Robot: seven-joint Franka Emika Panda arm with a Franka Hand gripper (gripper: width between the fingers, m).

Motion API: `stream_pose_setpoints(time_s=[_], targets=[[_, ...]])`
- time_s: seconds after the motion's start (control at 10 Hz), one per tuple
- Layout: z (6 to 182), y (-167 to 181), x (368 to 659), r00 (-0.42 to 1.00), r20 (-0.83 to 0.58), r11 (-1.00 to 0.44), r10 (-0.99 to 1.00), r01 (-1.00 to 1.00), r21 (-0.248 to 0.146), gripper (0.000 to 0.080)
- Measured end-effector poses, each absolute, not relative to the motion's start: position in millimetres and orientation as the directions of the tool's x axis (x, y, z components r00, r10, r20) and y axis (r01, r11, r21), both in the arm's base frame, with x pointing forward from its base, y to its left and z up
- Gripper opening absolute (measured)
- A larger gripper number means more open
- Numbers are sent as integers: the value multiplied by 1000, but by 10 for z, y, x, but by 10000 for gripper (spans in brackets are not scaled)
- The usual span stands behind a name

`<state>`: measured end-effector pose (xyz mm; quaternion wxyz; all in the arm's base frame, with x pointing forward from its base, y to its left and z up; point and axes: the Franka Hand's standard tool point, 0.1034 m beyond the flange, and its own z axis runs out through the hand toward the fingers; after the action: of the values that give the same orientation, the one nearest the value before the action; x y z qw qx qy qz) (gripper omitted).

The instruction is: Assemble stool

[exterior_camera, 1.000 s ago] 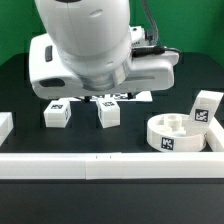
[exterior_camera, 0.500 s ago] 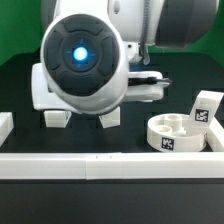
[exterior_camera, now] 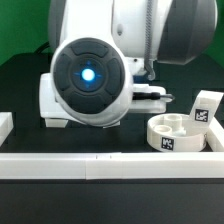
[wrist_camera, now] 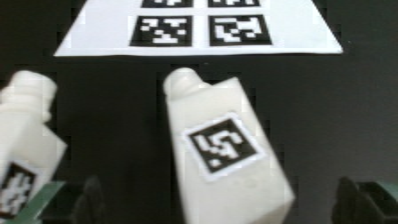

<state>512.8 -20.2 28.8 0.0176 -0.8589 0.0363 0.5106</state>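
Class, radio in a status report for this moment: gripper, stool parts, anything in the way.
Gripper open, straddling one leg, not closed on it. Seat lies apart on the table. Second leg close beside one finger, may crowd the grasp.

Arm blocks the centre leg from me in exterior view; wrist view's edges crop the side leg, marker board and most of the pincer.
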Motion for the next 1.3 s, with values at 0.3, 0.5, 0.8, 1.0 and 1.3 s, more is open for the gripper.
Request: stream_pose_setpoints(time_s=[0.3,0.5,0.8,1.0,1.3], targets=[[283,-180,5134,477,-877,-996,-64,-89,24,649],[183,-165,5144,515,-855,-996,-65,-87,23,649],[113,-148,5060,519,-852,-996,-61,-90,17,649],[110,-149,5058,522,-851,-996,-61,-91,16,649],[110,-156,5058,522,-851,-996,-61,-91,15,649]])
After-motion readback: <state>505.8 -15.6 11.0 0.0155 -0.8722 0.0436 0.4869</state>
